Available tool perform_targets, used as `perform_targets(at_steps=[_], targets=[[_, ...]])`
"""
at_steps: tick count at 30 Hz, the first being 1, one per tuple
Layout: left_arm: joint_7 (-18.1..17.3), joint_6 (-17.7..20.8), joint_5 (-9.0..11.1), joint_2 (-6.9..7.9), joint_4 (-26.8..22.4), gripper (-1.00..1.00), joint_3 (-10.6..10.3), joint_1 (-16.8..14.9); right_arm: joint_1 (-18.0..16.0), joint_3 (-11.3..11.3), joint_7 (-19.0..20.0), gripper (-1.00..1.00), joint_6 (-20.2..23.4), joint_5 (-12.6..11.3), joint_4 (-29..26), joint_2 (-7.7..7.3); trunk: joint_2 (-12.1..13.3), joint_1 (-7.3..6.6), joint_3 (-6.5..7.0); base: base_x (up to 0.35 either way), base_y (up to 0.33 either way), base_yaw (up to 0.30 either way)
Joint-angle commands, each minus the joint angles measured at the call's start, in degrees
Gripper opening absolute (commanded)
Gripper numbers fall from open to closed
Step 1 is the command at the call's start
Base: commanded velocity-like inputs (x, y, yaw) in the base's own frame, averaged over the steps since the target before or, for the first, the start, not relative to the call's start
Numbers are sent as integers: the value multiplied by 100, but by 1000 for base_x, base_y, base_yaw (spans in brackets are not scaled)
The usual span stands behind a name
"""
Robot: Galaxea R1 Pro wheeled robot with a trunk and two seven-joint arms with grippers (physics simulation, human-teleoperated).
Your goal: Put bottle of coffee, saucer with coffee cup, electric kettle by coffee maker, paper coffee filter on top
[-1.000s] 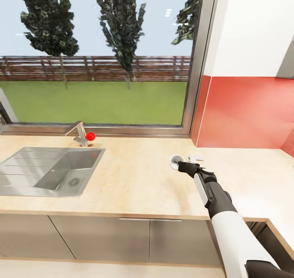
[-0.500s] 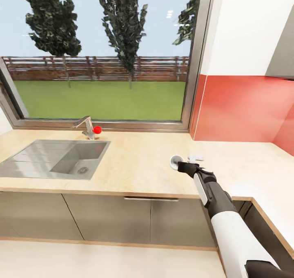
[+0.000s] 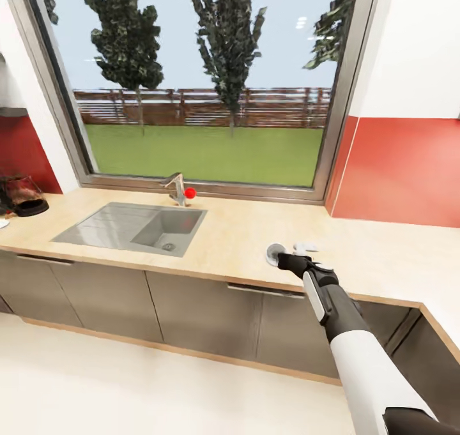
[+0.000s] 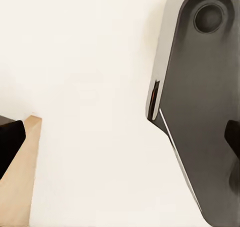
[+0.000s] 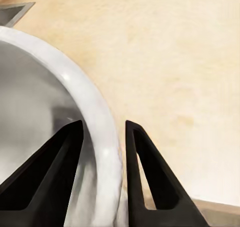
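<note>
Right tool clamped on the rim of the coffee cup, one finger inside, one outside, above the table. Left tool's state impossible to tell. Electric kettle at the table's far left, beyond the sink.

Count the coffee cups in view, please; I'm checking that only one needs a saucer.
1. The coffee cup is right of the sink, its rim between the right gripper's jaws. Others may be out of frame.
</note>
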Motion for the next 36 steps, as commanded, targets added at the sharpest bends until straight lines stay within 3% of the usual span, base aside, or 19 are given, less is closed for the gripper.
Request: perform_targets(at_steps=[1, 9, 15, 36], targets=[[9, -25, -60, 0, 11, 100, 45, -8, -6, -26, 20, -100, 32, -27, -10, 6, -13, 3, -13, -69, 89, 276], [9, -31, -60, -12, 7, 100, 45, -16, -8, -9, 20, -100, 31, -27, 7, 15, -13, 3, -13, -13, 16, 276], [9, -31, -60, -22, -154, 100, 62, -16, -4, 276, 20, -100, 30, -27, 8, 15, -13, 3, -13, 0, 0, 276], [9, -31, -59, -22, -156, 100, 68, -16, -6, 282, 20, -100, 30, -27, 8, 15, -13, 3, -47, 0, 0, 270]])
